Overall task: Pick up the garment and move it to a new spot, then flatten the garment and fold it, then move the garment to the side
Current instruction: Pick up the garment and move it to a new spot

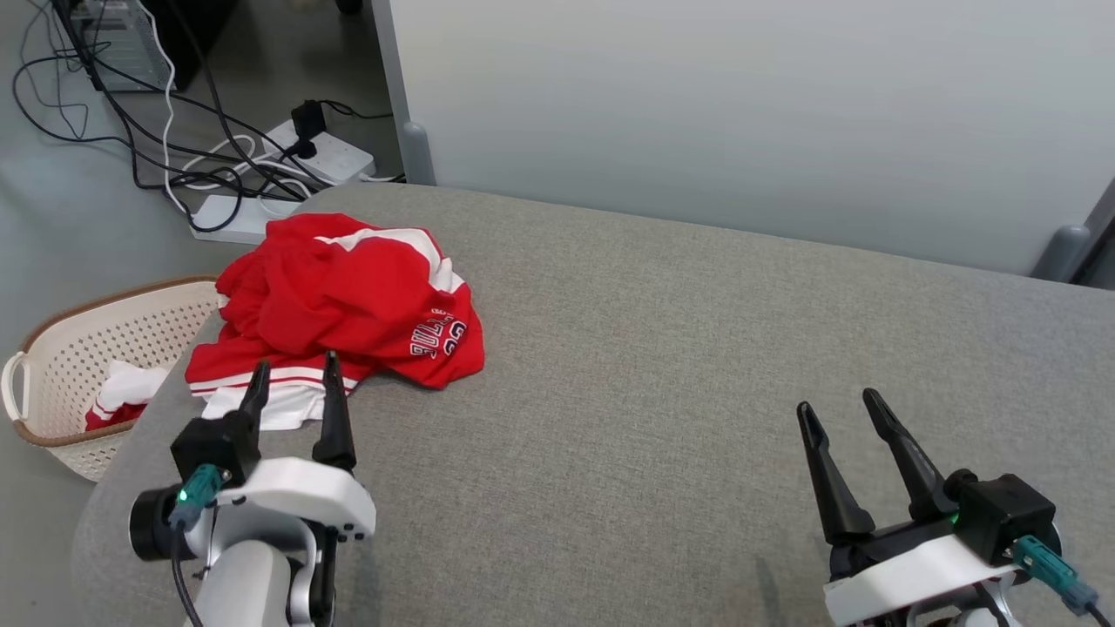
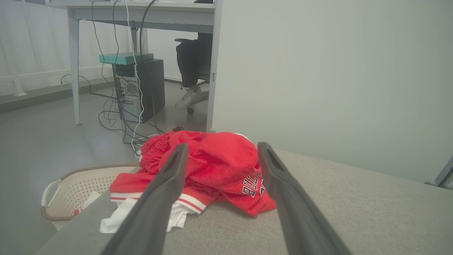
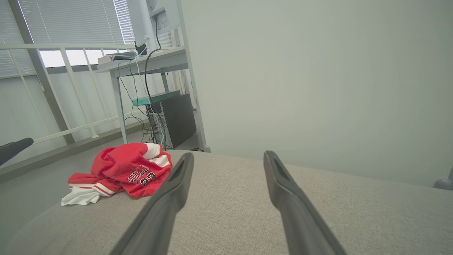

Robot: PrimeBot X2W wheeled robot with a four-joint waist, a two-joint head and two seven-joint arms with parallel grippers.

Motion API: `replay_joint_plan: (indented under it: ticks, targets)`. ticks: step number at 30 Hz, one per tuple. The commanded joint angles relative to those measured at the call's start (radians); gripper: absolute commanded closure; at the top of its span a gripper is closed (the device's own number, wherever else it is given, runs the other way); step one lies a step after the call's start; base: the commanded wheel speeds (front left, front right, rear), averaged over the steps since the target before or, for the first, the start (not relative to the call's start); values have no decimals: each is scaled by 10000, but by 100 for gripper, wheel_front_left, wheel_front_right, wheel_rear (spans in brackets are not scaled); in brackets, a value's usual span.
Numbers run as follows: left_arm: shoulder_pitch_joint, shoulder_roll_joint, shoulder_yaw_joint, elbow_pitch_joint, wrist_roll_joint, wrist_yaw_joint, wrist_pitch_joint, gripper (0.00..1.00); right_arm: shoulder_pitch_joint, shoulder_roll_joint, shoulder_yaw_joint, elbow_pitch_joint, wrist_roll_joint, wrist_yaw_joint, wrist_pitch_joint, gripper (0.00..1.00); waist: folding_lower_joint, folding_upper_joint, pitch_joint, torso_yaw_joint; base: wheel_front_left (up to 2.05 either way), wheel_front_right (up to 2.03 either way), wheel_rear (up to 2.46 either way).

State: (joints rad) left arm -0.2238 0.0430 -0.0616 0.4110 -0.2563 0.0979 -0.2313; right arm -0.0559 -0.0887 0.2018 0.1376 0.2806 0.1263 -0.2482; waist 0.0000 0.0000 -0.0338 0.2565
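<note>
Left gripper (image 1: 295, 361) with jaws spread as wide as they go, nothing held between them (no fold, no hem). Straight ahead of those jaws, the garment (image 1: 348, 296): a crumpled red heap with white trim, lying on the grey padded surface (image 1: 653, 348) near its far left corner. In the head view, both left fingertips overlapping the near striped hem of the heap; touching it or just above it, impossible to tell. In the left wrist view, red cloth framed in the gap between the two fingers, white hem spilling out past the left finger, dark "BULLS" lettering close inside the right finger. Right gripper (image 1: 837, 401) likewise wide open; hangs over bare grey fabric, grips nothing. From its jaws, the garment well off to the left and somewhat farther ahead, well apart from either finger. Left of the left jaws and below the edge of the surface, a pale perforated basket (image 1: 96, 340) on the floor, with some white and red cloth inside. Beyond the garment, farther ahead of the left jaws, white power strips (image 1: 322, 152) and a tangle of dark cables (image 1: 132, 157) on the floor. Ahead of the right jaws, past the far edge of the surface, a plain pale partition wall (image 1: 740, 104).
</note>
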Motion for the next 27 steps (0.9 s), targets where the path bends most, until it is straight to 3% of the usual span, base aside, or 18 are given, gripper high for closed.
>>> replay_joint_plan:
  ticks: [1,18,27]
  targets:
    - [-928,74,323,148,-113,97,52,0,-471,-197,210,-306,-2,44,-136,0,0,0,204,-184,0,0,0]
    - [-4838,185,156,5001,-247,481,479,0,-1376,-888,589,-560,493,44,-136,0,0,0,1869,-1233,0,0,0]
    - [-5799,601,-162,6892,135,832,332,0,-1626,-1051,873,-570,771,44,-136,0,0,0,2156,-1630,0,0,0]
